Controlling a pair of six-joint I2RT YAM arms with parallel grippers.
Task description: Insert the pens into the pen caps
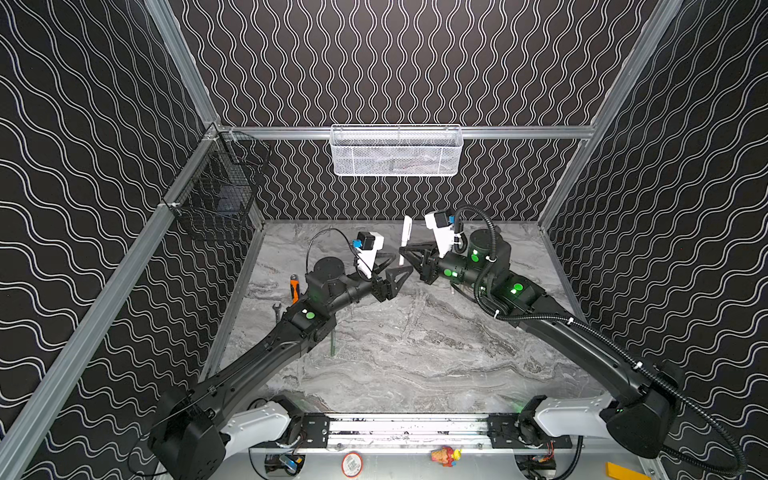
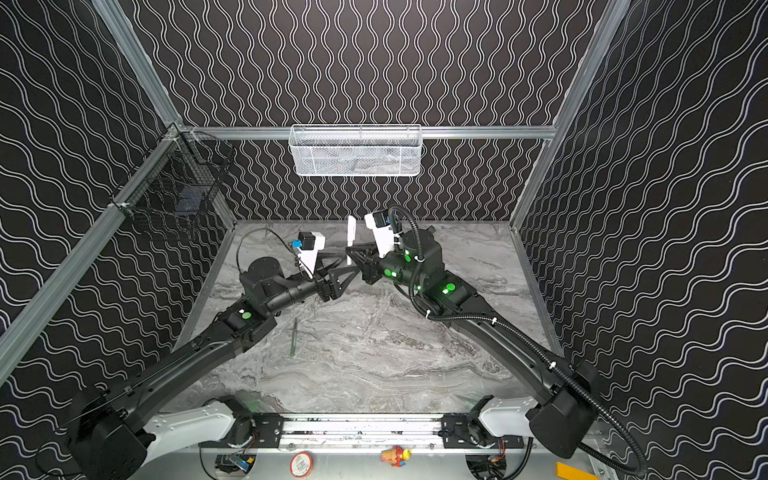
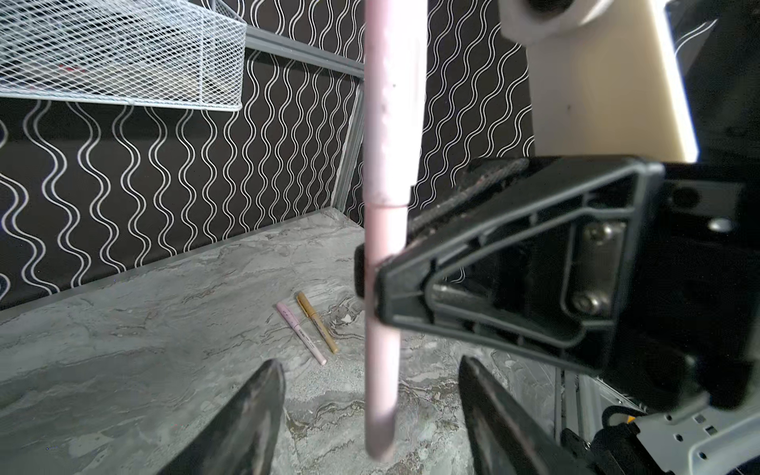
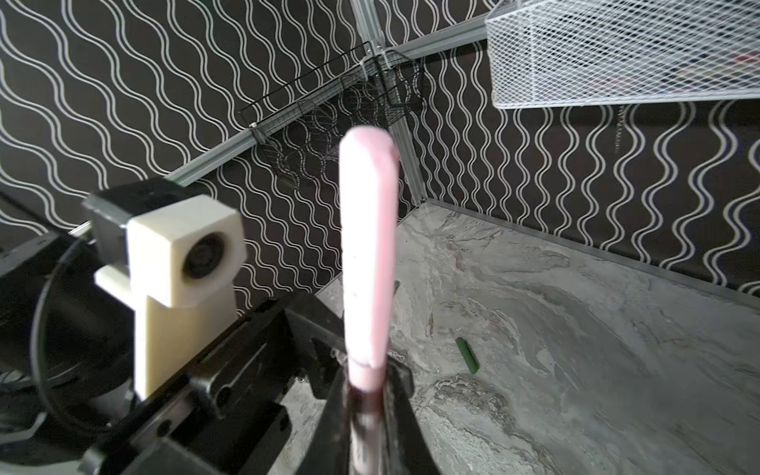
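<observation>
Worktop [image 1: 415, 357] is grey marble-look; both arms meet over its far middle. Right fingers [image 3: 493, 279] are closed on the pink pen [image 3: 380, 329], gripping it mid-barrel. The pen is roughly upright and off the worktop. Pink cap [image 3: 390, 123] is on the pen's upper end, with the seam just above the grip. Left fingers [image 3: 255, 411] are open, one on each side of the pen's lower end, not touching it.

Second pink pen [image 3: 302, 335] and tan pen [image 3: 318, 325] lie side by side on the worktop beyond; both look capped. Green pen [image 2: 294, 337] lies flat just beside the left arm. Green cap [image 4: 467, 355] lies alone on the worktop in the right wrist view.

Orange-handled tool [image 1: 294, 289] and wrench [image 1: 277, 311] sit near the left edge, partly behind the left arm. White mesh basket [image 1: 395, 153] hangs on the back rail and black wire basket [image 1: 216, 195] on the left rail.
</observation>
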